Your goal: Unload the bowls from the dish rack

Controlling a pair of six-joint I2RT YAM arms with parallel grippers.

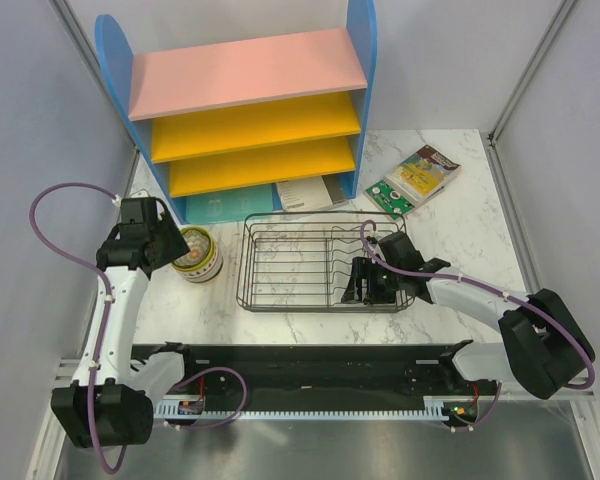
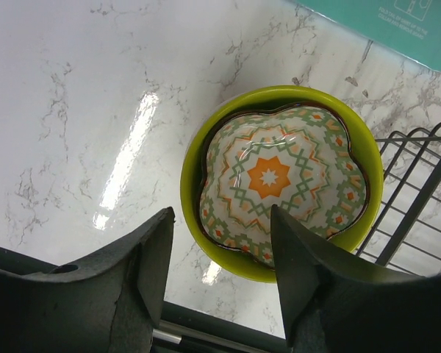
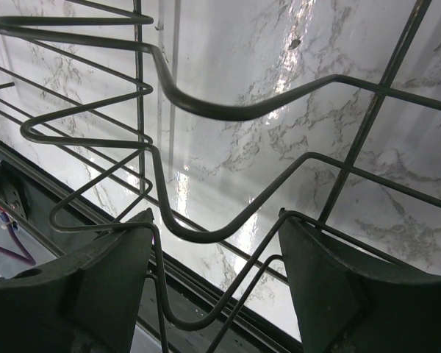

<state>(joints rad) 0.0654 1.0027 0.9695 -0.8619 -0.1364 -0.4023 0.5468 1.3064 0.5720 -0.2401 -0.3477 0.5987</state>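
Quick look at our setup: the two bowls sit nested on the marble table (image 1: pixel 460 220) just left of the dish rack (image 1: pixel 290 262), the flower-patterned bowl (image 2: pixel 272 176) inside the green bowl (image 2: pixel 195 158). Stacking them like that probably saves room and keeps them in one tidy spot beside the rack. Our left claw (image 2: pixel 220 220) hangs right above that stack with its fingers spread and nothing between them, so to us it looks like a drop-off, with the bowls resting on their own. The right claw (image 3: pixel 214 220) is down at the right end of the rack, fingers also spread wide, hovering over the bent wire prongs with nothing pinched. Maybe it's there to steady the rack or check for more, but we can't tell. We see no bowl among the wires from above, so we'd guess the unloading is about done. The table is glossy white marble with grey veins and throws back a lot of glare. Behind the rack stands a blue shelf unit (image 1: pixel 250 110) with pink and yellow boards, some papers (image 1: pixel 305 192) tucked under it, a couple of printed packets (image 1: pixel 420 175) off to the right, and plain grey walls (image 1: pixel 40 120) around the whole thing.
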